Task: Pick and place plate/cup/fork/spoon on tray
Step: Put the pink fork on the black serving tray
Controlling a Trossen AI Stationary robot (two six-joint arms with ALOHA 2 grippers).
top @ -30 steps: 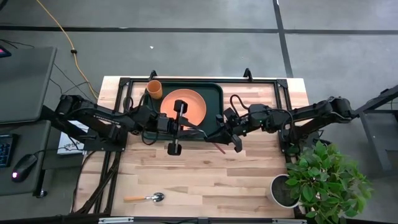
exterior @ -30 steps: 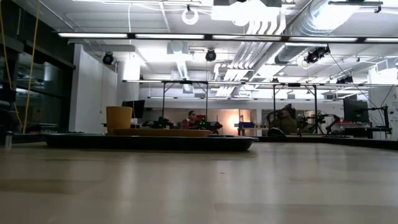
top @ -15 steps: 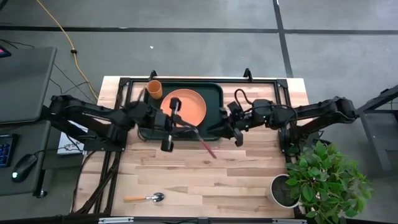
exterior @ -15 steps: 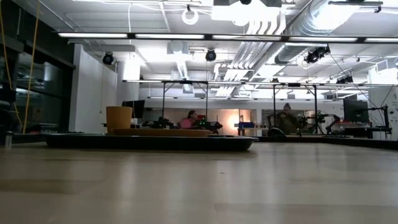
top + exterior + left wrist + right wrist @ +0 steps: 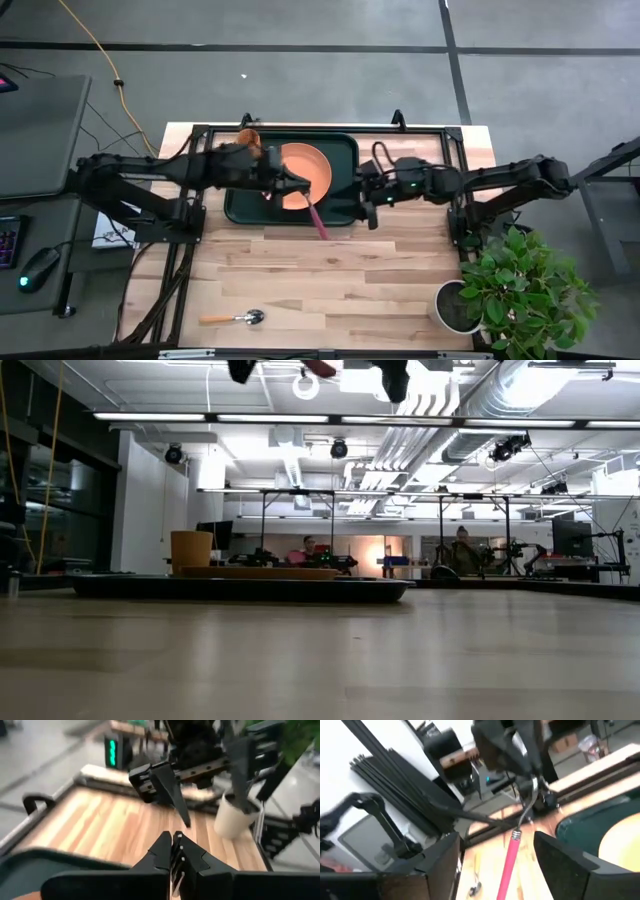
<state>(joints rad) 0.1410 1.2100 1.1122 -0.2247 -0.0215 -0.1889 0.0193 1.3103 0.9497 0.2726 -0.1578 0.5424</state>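
holding: left tool (image 5: pixel 296 187) is clamped on the fork (image 5: pixel 314 215) by its metal end, pink handle hanging over the tray (image 5: pixel 342 150) front rim.
risk: fork may pivot in the thin grip and land on the counter (image 5: pixel 400 270).
right tool (image 5: pixel 367 197): fingers spread wide, empty, above the tray's right end.
pose: both arms reach inward over the tray, raised.
spoon (image 5: pixel 233 318): on the counter, near edge.

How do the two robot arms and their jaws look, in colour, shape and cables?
Both arms are dark, slim and jointed. The left gripper ends in black angular jaws, and the right gripper has broad black ones. A black cable loops above the right wrist.
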